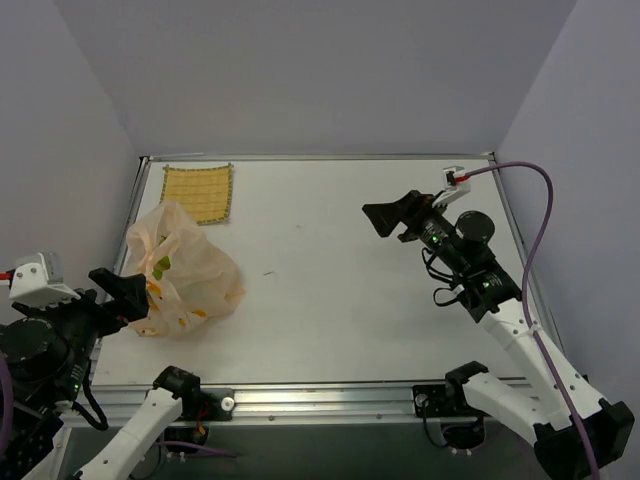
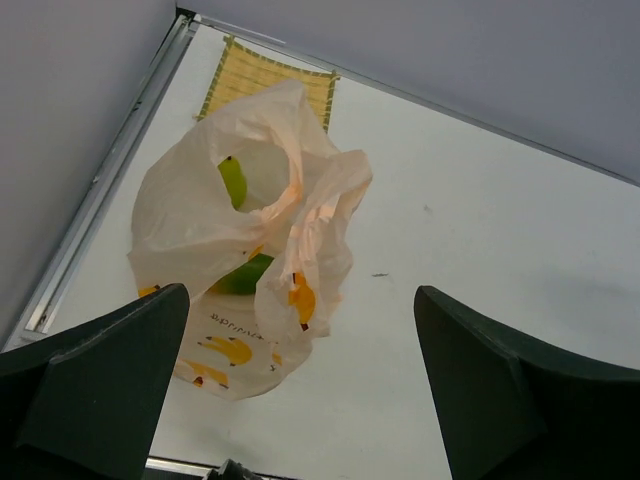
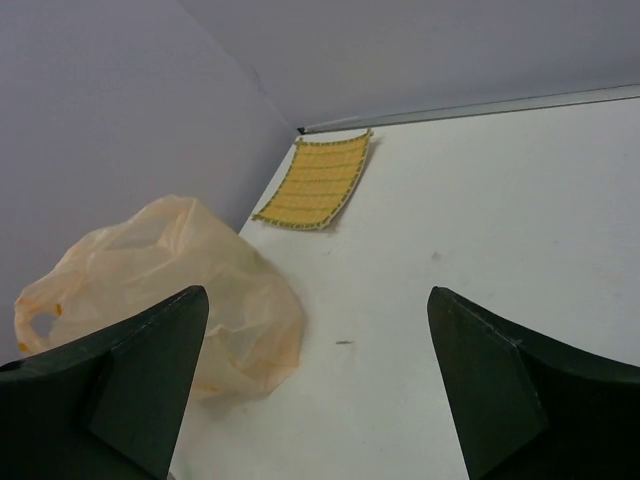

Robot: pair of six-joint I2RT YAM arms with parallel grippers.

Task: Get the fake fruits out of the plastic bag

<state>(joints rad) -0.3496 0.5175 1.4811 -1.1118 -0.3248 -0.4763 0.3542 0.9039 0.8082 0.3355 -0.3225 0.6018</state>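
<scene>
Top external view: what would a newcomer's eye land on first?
The crinkled peach plastic bag slumped at the table's left edge, with green fake fruits showing through its mouth in the left wrist view. The left hand is open close beside it; a yellow woven mat lies beyond.

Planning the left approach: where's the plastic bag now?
Top view: the plastic bag sits at the left edge of the table, just in front of the yellow mat, on the left arm's side.

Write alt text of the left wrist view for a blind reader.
A crinkled peach plastic bag lies on the table, green fruit visible inside. The open left gripper frames it; a yellow mat lies behind.
</scene>
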